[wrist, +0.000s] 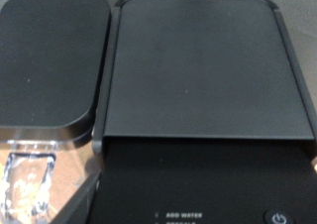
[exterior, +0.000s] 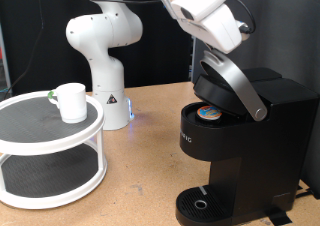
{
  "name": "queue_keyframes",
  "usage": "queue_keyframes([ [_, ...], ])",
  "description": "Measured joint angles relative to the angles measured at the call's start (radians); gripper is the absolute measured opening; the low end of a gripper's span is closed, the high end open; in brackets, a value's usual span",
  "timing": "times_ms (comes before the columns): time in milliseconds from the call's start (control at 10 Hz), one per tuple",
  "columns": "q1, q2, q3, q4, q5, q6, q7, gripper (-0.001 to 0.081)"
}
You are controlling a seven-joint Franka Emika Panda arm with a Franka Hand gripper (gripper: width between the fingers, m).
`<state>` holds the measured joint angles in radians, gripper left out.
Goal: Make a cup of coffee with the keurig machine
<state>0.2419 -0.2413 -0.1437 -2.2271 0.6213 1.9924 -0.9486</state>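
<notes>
Coffee-making gear first: the keurig machine (exterior: 240,146) stands at the exterior view's right with its lid raised, a pod (exterior: 209,112) with an orange-and-blue top seated in the open chamber. The cup (exterior: 71,101) sits far left on the top tier of a white round rack (exterior: 50,151). The arm (exterior: 205,16) slants down from the top over the silver lid handle (exterior: 235,83). Whether the gripper's fingers are spread or closed cannot be told.

White cup (exterior: 71,101), black keurig machine (exterior: 240,146) with silver-grey lid handle (exterior: 238,86)
</notes>
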Motion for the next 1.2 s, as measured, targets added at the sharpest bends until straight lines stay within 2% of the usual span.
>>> queue_keyframes([
  [500,-0.012,0.007,-0.015,-0.007,-0.06,-0.013,-0.017,0.0002],
  [700,-0.03,0.017,-0.027,-0.029,-0.097,0.003,-0.044,0.0002],
  [1200,-0.051,0.036,-0.046,-0.079,-0.111,0.061,-0.121,0.0002],
])
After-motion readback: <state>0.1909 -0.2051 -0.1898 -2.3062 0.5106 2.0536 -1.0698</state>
